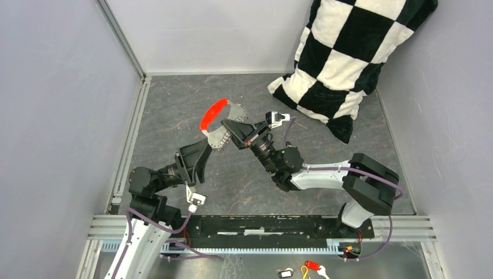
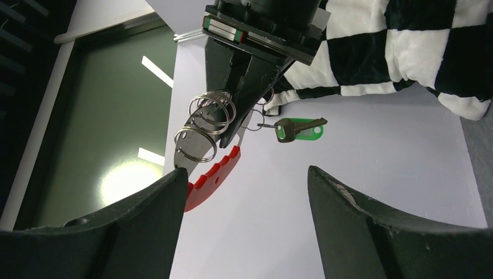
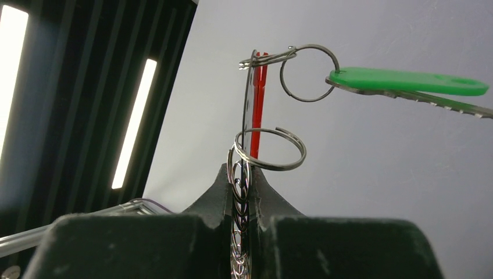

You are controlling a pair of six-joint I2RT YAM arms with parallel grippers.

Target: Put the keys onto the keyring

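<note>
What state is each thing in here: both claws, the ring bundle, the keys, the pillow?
Right claw: shut on the keyring, raised off the table.
Left claw: open, empty, pointed at the keyring.
Keyring: pinched, its loops fanned out past the fingertips.
Green key: hanging on an outer loop, sticking out sideways.
Red handle: raised alongside the loops; it is part of the keyring.
Pillow: propped in the far right corner.

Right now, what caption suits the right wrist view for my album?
Right gripper shut on the keyring, its red handle edge-on above, green key linked on at the top.
</note>
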